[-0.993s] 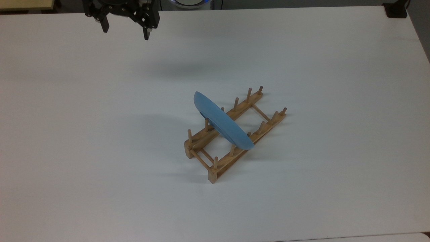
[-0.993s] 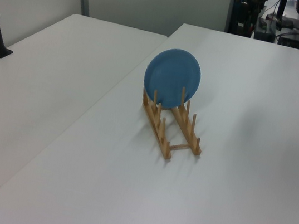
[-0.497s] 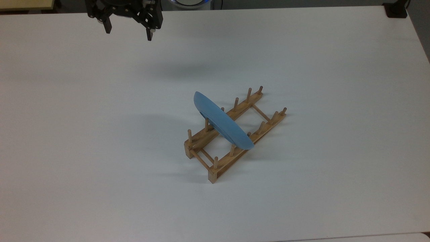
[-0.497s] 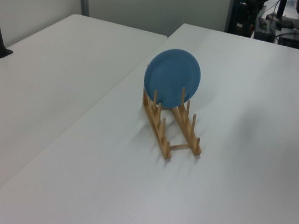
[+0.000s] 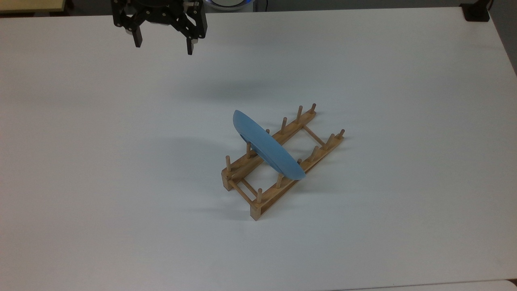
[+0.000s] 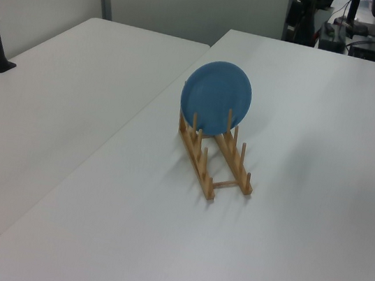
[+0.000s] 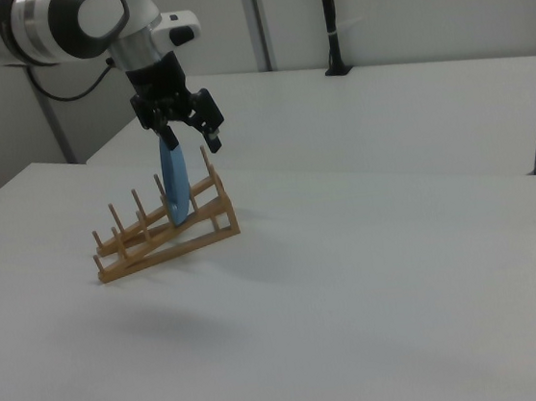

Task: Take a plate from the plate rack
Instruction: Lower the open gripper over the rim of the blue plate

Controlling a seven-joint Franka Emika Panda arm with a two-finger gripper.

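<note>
At 11 o'clock in the top view, the hand (image 5: 164,46) hangs above the counter (image 5: 404,81), fingers spread wide and pointing down, holding nothing. I judge the task barely begun: reach, grasp and lift all remain. Well apart from it, the plate (image 5: 267,146) stands on edge, slotted between pegs of the plate rack (image 5: 282,163) near centre, leaning slightly. In the right view the hand sits high, wrist vertical.

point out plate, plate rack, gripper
plate (image 6: 216,97), left view, middle of its blue face
plate rack (image 5: 319,152), top view, bare rail
gripper (image 5: 163,45), top view, midway between its open fingertips
</note>
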